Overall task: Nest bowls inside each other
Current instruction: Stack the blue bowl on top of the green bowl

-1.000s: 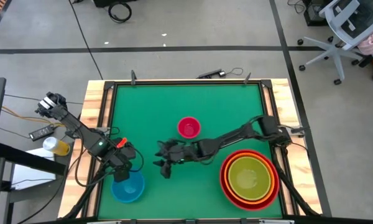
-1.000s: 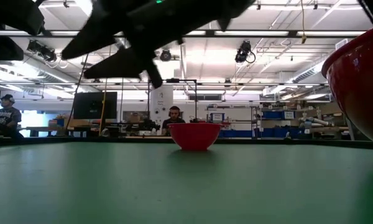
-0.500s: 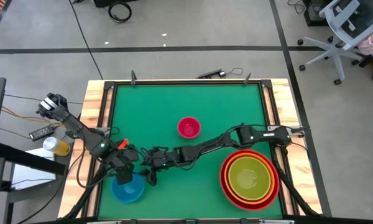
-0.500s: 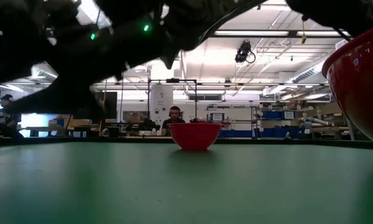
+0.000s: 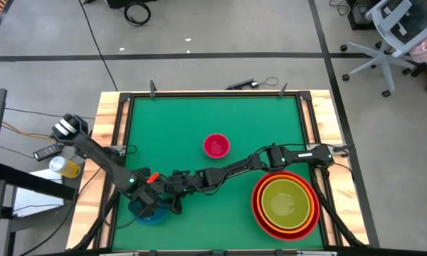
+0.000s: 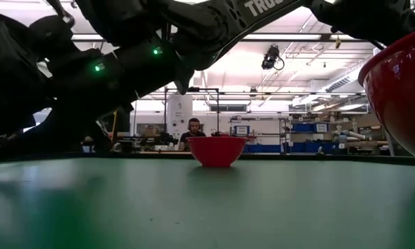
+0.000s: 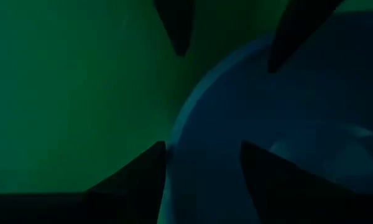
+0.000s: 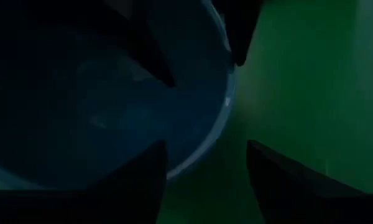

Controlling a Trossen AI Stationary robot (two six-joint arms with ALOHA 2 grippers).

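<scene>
A blue bowl point(image 5: 151, 217) sits on its base on the green mat near the front left corner. My left gripper point(image 5: 146, 201) points down over it, open, and its fingers point(image 7: 202, 146) stand astride the bowl's rim point(image 7: 174, 124). My right gripper point(image 5: 172, 199) reaches in from the right, slanting down and open. Its fingers point(image 8: 205, 146) also stand astride the blue bowl's rim point(image 8: 221, 118). A small red bowl point(image 5: 215, 146) rests mid-table. A green bowl point(image 5: 283, 203) sits nested in an orange and a red bowl at the front right.
The nested stack's red outer wall point(image 6: 401, 90) fills the right edge of the low view, and the small red bowl point(image 6: 216, 150) stands farther back. A black frame point(image 5: 112, 142) borders the mat. Both arms crowd the front left corner.
My right gripper has gone toward the table's left edge and down, from mid-table to the blue bowl's right rim. My left gripper has sunk onto the blue bowl and now covers most of it in the high view. The bowl has stayed in place.
</scene>
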